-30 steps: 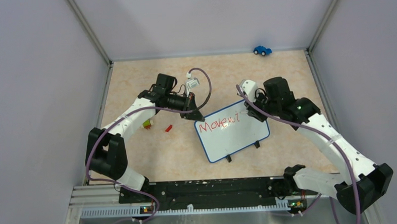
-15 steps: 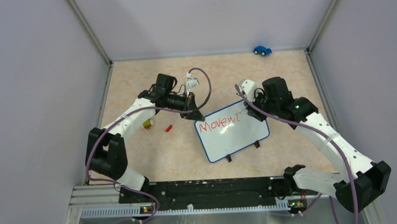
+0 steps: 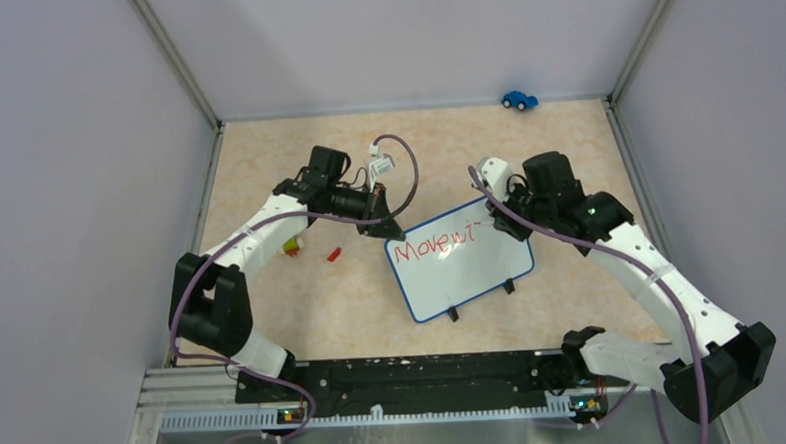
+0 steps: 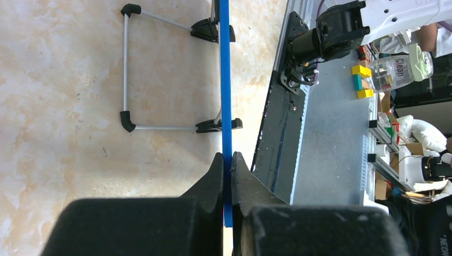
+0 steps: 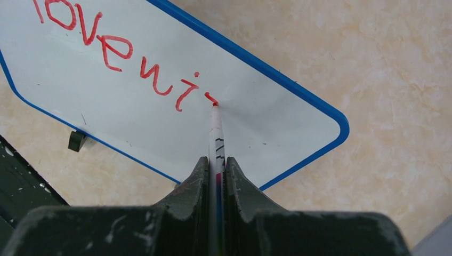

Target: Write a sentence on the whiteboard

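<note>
- The top external view is showing the whole layout: a small white rectangular whiteboard (image 3: 466, 271) with a thin blue rim is lying slanted in the middle of the beige marbled desk (image 3: 297, 176), between the two arms.
- In that view the left gripper (image 3: 387, 230) is sitting at the board's far-left corner and the right gripper (image 3: 499, 222) is reaching over its far-right edge. How their fingers stand is too small to read there.
- The red handwritten lettering (image 3: 433, 245) is running along the board's top part, reading roughly "Movewi".
- Only this view is taking in a small blue toy car (image 3: 519, 99) by the back wall and two small bits, one red (image 3: 334, 253) and one yellow-green (image 3: 292, 245), left of the board.
- The left wrist view is showing the whiteboard (image 4: 225, 80) edge-on as a blue line, with the left gripper (image 4: 226, 160) pressed together and pinching that rim.
- It is also revealing a silver wire stand (image 4: 126, 69) with black clips on the board's underside.
- The right wrist view is showing the right gripper (image 5: 216, 165) pinching a thin white-barrelled marker (image 5: 216, 133), its red tip touching the whiteboard (image 5: 277, 125).
- Here the lettering (image 5: 114, 50) is reading "ovewi", with a short fresh stroke at the tip.
</note>
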